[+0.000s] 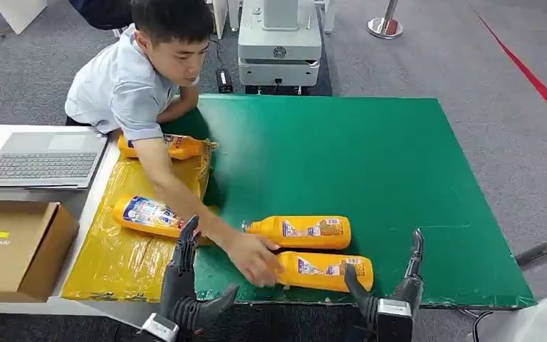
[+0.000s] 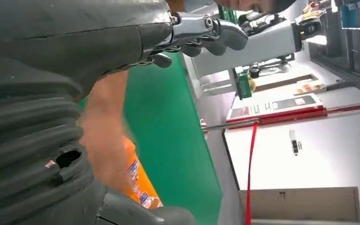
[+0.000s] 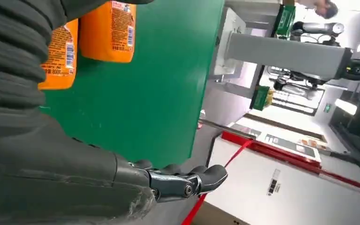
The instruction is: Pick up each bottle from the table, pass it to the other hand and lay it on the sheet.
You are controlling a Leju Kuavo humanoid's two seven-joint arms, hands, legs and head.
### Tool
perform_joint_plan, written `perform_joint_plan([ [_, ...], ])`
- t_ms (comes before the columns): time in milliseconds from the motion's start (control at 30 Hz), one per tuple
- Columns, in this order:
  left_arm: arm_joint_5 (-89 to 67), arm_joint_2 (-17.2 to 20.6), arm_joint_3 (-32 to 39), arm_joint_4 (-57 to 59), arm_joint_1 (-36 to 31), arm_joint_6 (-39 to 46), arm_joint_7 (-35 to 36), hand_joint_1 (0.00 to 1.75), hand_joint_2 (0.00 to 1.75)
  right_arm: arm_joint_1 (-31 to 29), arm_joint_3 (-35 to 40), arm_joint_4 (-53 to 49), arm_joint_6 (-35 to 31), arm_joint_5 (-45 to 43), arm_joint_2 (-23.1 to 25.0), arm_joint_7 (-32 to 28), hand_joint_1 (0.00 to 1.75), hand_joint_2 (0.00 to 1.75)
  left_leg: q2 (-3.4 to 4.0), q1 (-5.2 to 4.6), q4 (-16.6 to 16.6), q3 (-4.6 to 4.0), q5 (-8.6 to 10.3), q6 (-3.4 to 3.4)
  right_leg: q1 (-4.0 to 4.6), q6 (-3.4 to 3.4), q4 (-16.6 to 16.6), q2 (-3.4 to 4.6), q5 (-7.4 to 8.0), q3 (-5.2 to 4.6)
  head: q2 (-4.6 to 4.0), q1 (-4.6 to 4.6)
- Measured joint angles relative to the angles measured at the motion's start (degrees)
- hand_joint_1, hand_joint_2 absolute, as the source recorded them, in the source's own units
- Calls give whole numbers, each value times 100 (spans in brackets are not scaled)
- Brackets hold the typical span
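Near the green table's (image 1: pixel 399 164) front edge, with open green beyond, two orange labelled bottles lie: one (image 1: pixel 300 232) behind, one (image 1: pixel 327 272) under a person's hand (image 1: pixel 253 258), between the empty, spread left hand (image 1: pixel 185 285) and right hand (image 1: pixel 392 296).

You see glossy orange plastic bottles (image 1: pixel 322 271), a crinkled shiny yellow plastic sheet (image 1: pixel 117 256), a matt green surface (image 1: pixel 370 164), a brown cardboard box (image 1: pixel 14 246), and rough grey carpet (image 1: pixel 441 64).
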Motion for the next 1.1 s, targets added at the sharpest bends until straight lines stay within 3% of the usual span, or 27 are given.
perform_joint_plan([
  [133, -32, 0, 0, 0, -9, 0, 46, 0, 175, -55, 109, 154, -15, 357, -118, 155, 0, 175, 0, 0, 0, 0, 0, 0, 0, 0, 0, 0, 0, 0, 0, 4],
  [367, -164, -15, 9, -2, -15, -129, 50, 0, 175, -331, 601, 1020, -129, 2822, -741, 1223, 0, 175, 0, 0, 0, 0, 0, 0, 0, 0, 0, 0, 0, 0, 0, -9],
  [467, -223, -53, 18, -2, -20, -230, 59, 0, 175, -465, 678, 1401, -142, 3495, -861, 1576, 0, 175, 0, 0, 0, 0, 0, 0, 0, 0, 0, 0, 0, 0, 0, 13],
  [1100, -365, -214, 103, 140, -159, -610, 160, 0, 175, -1333, 901, 3108, -57, 4889, -914, 2492, 0, 175, 0, 0, 0, 0, 0, 0, 0, 0, 0, 0, 0, 0, 0, 7],
])
